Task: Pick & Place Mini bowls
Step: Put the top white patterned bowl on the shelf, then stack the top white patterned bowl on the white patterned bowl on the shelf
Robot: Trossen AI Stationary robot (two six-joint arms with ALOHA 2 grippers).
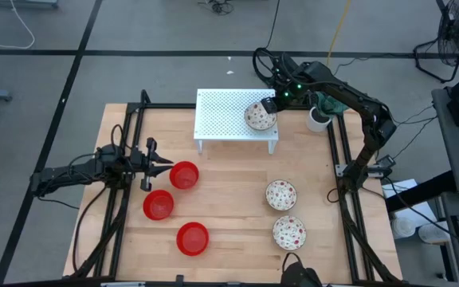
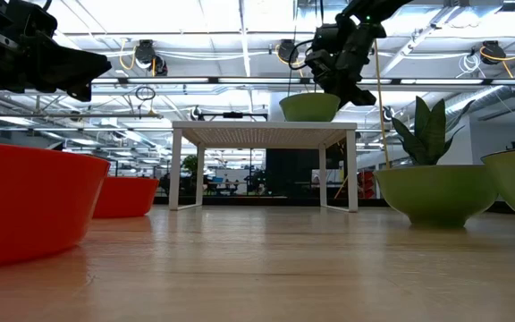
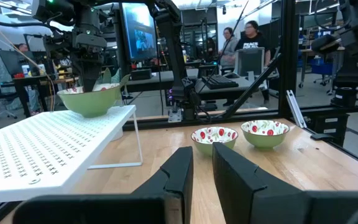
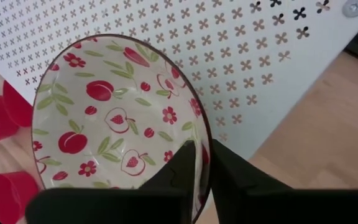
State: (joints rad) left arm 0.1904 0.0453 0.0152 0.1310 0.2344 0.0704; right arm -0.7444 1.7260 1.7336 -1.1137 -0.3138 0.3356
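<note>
One white mini bowl with a red fruit and flower pattern (image 4: pixel 110 118) is over the white perforated rack (image 1: pixel 225 119), in my right gripper (image 4: pixel 202 149), which is shut on it. In the low view this bowl (image 2: pixel 309 107) sits level at the rack's top; whether it touches the rack I cannot tell. Two more patterned bowls (image 1: pixel 280 194) (image 1: pixel 289 232) stand on the table's right side. Three red bowls (image 1: pixel 184 174) (image 1: pixel 158 205) (image 1: pixel 193 238) stand on the left. My left gripper (image 1: pixel 168 163) hovers beside the farthest red bowl, fingers a narrow gap apart, touching nothing. My right gripper pinches the patterned bowl's rim (image 4: pixel 199 124) on the side toward the table's right edge. One finger (image 4: pixel 182 165) is inside the bowl and one (image 4: pixel 232 165) outside. The fingers come from above, slanting down. The bowl stays upright and level over the rack.
A white cup with a green plant (image 1: pixel 319 118) stands just right of the rack, close to my right arm. Black frame rails (image 1: pixel 343 159) run along both table sides. Bare wood (image 1: pixel 229 191) lies in the middle between the red and patterned bowls. People stand beyond the table (image 3: pixel 241 37).
</note>
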